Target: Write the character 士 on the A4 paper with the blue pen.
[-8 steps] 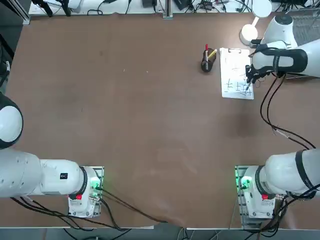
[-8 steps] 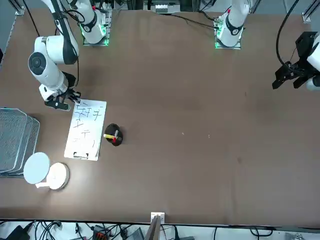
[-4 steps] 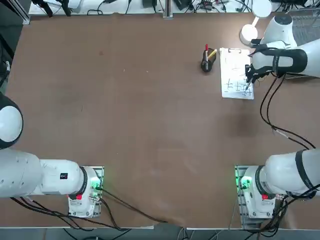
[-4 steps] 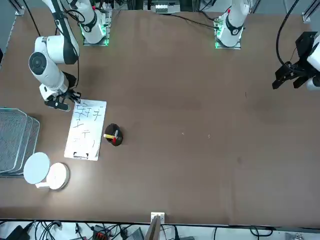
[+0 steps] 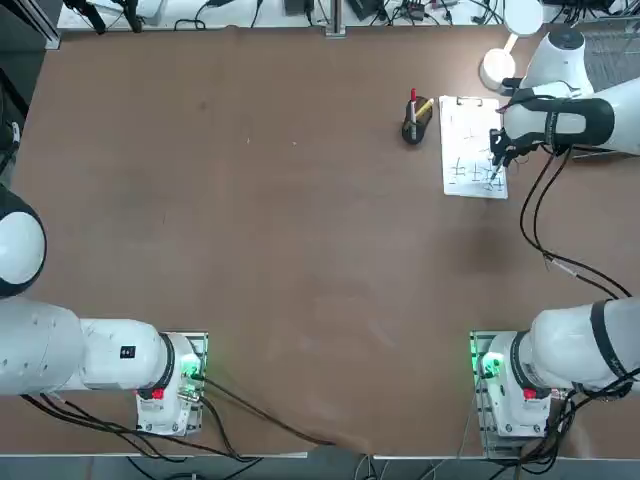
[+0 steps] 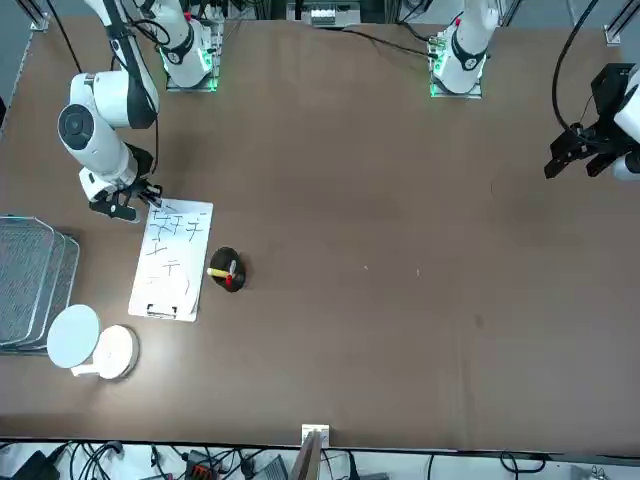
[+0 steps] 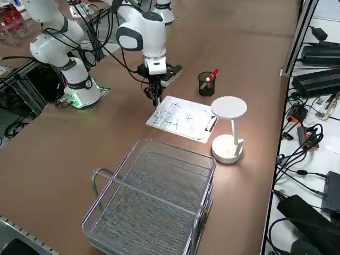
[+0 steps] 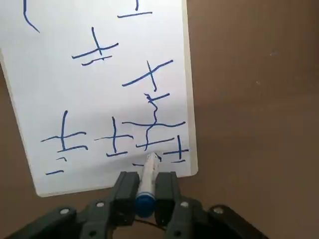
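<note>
The A4 paper (image 5: 465, 140) lies at the far right of the table, with its clip on the short edge farthest from the robot. Several blue handwritten characters cover the sheet (image 8: 94, 74). My right gripper (image 8: 147, 180) is shut on the blue pen (image 8: 149, 169). The pen tip rests on the paper among the strokes near the sheet's near right corner. In the side view the gripper (image 7: 156, 99) points straight down over that corner of the paper (image 7: 183, 121). From the front the gripper (image 6: 138, 200) stands at the corner of the sheet (image 6: 170, 262).
A black pen cup (image 5: 412, 127) with a red and a yellow pen stands just left of the paper. A white desk lamp (image 7: 228, 130) stands beyond the clip end. A wire basket (image 7: 154, 196) sits at the table's right edge.
The right gripper with the pen has stayed still over the paper's near corner. The sheet's near edge also looks unmoved.
</note>
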Motion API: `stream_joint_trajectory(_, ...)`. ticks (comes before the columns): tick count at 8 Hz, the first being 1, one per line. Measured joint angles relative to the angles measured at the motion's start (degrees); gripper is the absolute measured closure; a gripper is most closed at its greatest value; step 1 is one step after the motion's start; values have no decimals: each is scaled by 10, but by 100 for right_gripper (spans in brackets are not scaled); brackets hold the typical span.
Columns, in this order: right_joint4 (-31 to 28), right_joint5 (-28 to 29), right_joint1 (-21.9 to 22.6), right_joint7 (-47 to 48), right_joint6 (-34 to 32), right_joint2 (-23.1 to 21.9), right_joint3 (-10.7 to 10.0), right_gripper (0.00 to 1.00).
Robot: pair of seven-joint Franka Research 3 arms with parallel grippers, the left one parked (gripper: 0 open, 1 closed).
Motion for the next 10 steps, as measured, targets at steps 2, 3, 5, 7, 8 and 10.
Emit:
stream_joint_trajectory(2,2,0,1,14,2,2,7,79)
stream_joint_trajectory(3,4,0,2,21,2,4,10,79)
stream_joint_trajectory(5,9,0,3,25,2,8,13,79)
stream_joint_trajectory(7,13,0,3,38,2,11,16,79)
stream_joint_trajectory(8,17,0,4,45,2,14,20,79)
stream_joint_trajectory(10,22,0,7,58,2,17,24,79)
